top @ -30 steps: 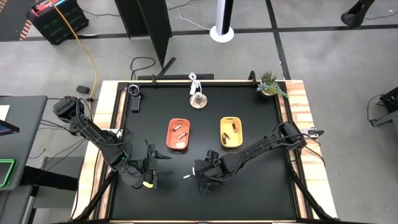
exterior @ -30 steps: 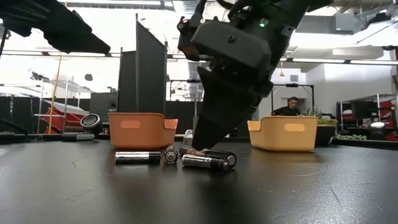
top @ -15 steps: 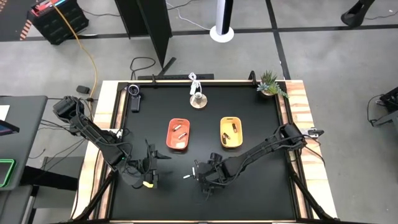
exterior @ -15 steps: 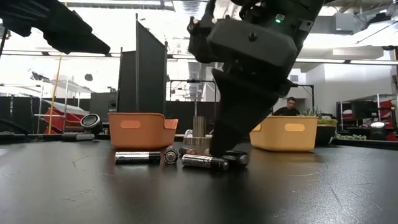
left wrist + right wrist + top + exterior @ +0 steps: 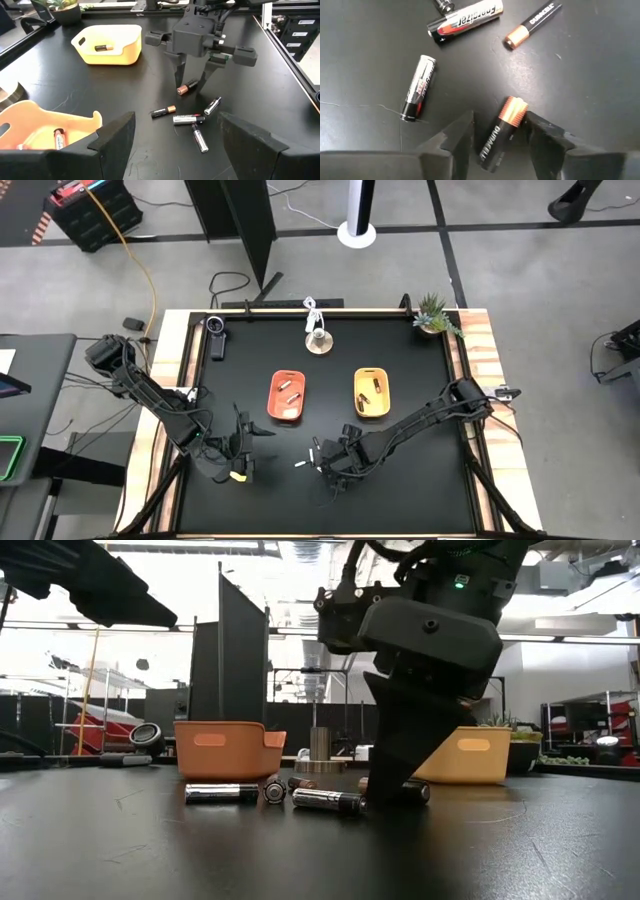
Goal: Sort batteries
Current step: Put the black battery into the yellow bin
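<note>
The right gripper (image 5: 496, 131) is straddling a copper-capped black battery (image 5: 501, 132) lying on the matte black table (image 5: 600, 75), fingers spread, not clamping. The left gripper (image 5: 175, 135) is hanging open nearby.

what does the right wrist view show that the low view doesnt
Only the right wrist view shows printed brand names and the right gripper open astride the black copper-tipped battery, fingers either side. Only the low view shows the orange oblong tray, the yellow oblong tray and the room behind. Both show loose cylindrical batteries lying on the black table.
</note>
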Available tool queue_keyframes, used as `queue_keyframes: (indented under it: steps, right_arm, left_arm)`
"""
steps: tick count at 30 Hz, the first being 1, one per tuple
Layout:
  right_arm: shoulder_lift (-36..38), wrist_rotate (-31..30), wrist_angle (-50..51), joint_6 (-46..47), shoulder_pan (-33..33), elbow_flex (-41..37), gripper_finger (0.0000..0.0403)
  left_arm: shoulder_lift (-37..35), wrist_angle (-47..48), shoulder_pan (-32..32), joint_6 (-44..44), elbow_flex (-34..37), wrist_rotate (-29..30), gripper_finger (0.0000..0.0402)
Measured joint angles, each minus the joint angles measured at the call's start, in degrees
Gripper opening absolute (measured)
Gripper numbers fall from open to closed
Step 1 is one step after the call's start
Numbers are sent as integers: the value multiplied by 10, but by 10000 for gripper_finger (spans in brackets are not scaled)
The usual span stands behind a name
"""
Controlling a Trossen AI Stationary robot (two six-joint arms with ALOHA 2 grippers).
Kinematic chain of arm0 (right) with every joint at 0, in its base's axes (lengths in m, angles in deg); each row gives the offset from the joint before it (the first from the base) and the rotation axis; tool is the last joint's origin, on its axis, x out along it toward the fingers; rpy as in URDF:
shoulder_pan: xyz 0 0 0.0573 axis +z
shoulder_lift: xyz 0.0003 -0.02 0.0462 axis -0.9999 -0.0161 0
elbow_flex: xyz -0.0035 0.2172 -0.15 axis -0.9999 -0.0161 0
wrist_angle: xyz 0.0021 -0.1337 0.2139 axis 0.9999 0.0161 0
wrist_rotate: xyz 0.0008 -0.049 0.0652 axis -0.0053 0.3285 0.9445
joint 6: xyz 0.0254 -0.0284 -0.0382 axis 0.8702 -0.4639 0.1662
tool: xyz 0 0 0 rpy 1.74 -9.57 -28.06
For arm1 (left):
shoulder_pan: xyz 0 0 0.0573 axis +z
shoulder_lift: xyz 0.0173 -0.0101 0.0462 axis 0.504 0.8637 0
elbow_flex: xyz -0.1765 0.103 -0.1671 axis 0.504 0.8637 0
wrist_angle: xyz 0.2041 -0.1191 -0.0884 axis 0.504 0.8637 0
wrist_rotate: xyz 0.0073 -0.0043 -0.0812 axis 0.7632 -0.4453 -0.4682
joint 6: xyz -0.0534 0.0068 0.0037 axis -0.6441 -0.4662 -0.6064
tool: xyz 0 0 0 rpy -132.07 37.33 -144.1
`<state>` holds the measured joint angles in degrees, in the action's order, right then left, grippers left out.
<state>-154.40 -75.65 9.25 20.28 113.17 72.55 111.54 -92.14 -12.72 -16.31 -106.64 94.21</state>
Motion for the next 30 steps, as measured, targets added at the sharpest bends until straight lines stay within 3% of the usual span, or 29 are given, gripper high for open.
queue_keyframes:
  steps: [16, 30]
  right_arm:
    - [-21, 38, 9, -36, -17, 2, 41]
    - [-2, 15, 0, -58, -18, -1, 27]
  left_arm:
    - [0, 0, 0, 0, 0, 0, 277]
    - [0, 0, 0, 0, 0, 0, 277]
